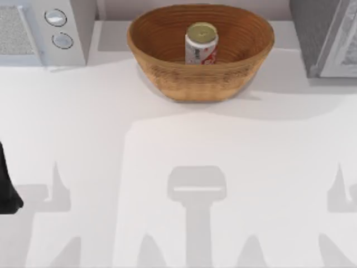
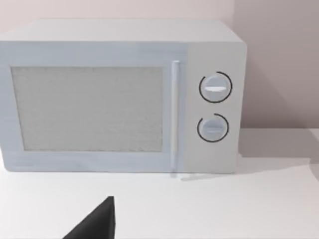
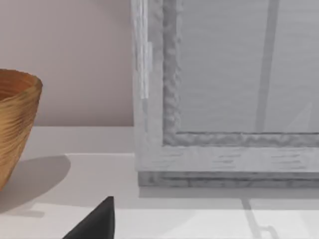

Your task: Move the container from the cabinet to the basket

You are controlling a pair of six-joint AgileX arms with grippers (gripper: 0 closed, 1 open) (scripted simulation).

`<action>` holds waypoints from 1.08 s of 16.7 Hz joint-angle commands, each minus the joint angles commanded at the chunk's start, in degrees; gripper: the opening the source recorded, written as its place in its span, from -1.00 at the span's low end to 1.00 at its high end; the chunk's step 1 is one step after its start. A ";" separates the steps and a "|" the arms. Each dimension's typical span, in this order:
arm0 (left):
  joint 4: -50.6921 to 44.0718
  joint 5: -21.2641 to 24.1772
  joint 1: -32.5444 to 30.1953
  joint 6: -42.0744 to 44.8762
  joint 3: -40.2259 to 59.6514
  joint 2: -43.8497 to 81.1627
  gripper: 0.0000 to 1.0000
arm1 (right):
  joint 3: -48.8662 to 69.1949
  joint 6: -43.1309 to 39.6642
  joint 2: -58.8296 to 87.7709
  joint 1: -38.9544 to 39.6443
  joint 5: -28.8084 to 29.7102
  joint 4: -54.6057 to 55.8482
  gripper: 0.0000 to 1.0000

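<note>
Look at the top view and you find the container standing upright inside the basket, its dull gold top facing up and its white-and-red label turned toward the near side. The basket sits at the far middle of the table, between the white microwave at the far left and the cabinet at the far right; the can rests at about the basket's centre. Your left arm is parked at the left edge of the table, well apart from the basket, showing as a dark shape at the frame's border. From the left wrist view you face the microwave with its two round knobs, and one dark fingertip of the left gripper pokes into the picture; you cannot tell whether that hand is released or clenched. From the right wrist view you see the cabinet's pale framed door close ahead, the basket's rim off to one side, and one dark fingertip of the right gripper; its state cannot be told either.
</note>
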 joint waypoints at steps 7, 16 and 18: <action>0.00 0.00 0.00 0.00 0.00 0.00 1.00 | 2.92 0.20 9.51 -8.10 -7.09 8.85 1.00; 0.00 0.00 0.00 0.00 0.00 0.00 1.00 | 13.22 1.00 55.86 -38.14 -35.54 43.74 1.00; 0.00 0.00 0.00 0.00 0.00 0.00 1.00 | 15.56 1.21 66.21 -44.21 -41.99 51.21 1.00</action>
